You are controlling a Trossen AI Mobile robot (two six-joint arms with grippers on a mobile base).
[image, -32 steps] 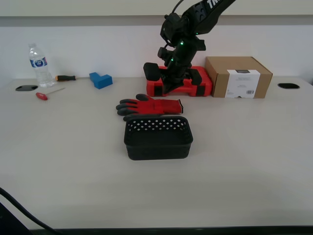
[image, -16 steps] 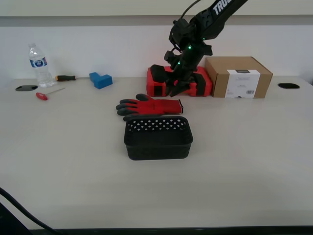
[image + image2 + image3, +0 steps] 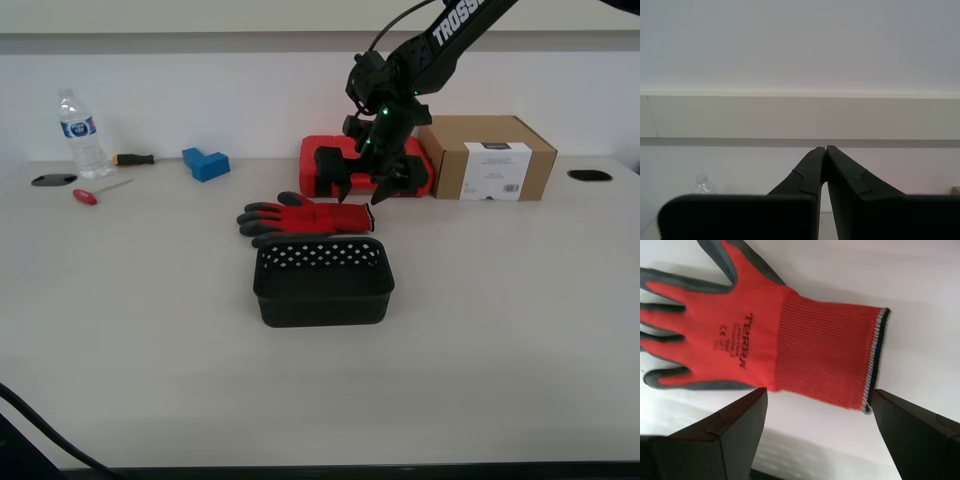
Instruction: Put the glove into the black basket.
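Note:
The red glove (image 3: 310, 217) with dark grey fingers lies flat on the table just behind the black basket (image 3: 322, 283), its fingers toward the exterior view's left. The basket, with rows of holes in its sides, is empty. My first gripper (image 3: 361, 193) is open and hangs just above the glove's cuff. In the first wrist view the glove (image 3: 790, 335) lies between the spread fingers (image 3: 735, 422), cuff toward one of them; the gripper (image 3: 818, 395) holds nothing. My second gripper (image 3: 826, 149) is shut and empty, facing the wall, and does not show in the exterior view.
A red tool case (image 3: 315, 160) stands behind the first gripper, with a cardboard box (image 3: 488, 157) beside it. At the back on the exterior view's left are a water bottle (image 3: 80, 135), a blue block (image 3: 206, 163) and two screwdrivers (image 3: 98, 191).
The first arm has swung toward the exterior view's right and turned its wrist. The gripper now points down with its fingers spread over the glove's cuff. Glove and basket have not moved.

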